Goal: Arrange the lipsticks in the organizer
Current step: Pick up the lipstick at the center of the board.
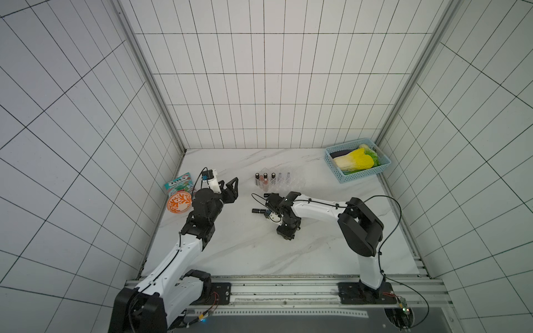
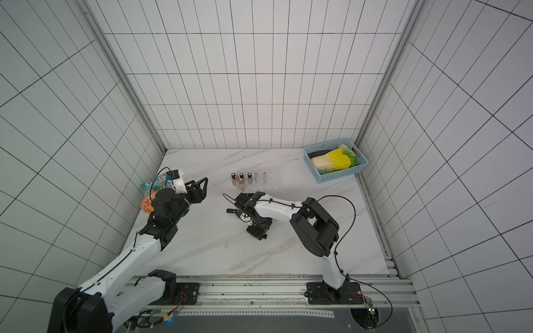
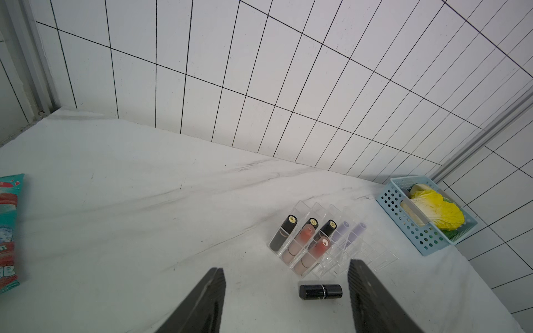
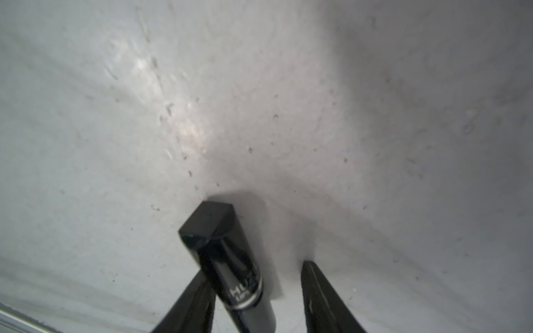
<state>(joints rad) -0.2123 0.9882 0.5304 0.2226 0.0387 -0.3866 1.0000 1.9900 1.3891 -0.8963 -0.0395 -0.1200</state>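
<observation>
Lipstick (image 4: 230,268), black, lies on the table (image 3: 144,201) near the organizer (image 3: 375,256), straddled by the part-open right pincer (image 4: 255,271), touching one finger only, probably lined up for pickup; left pincer (image 3: 287,265) hangs wide, empty.

Robot laboratory test cell: tiled enclosure walls (image 1: 259,86), marble-look tabletop (image 1: 245,248), aluminium rail (image 1: 288,289) at front bearing left arm (image 1: 178,253) and right arm (image 1: 314,209).
</observation>
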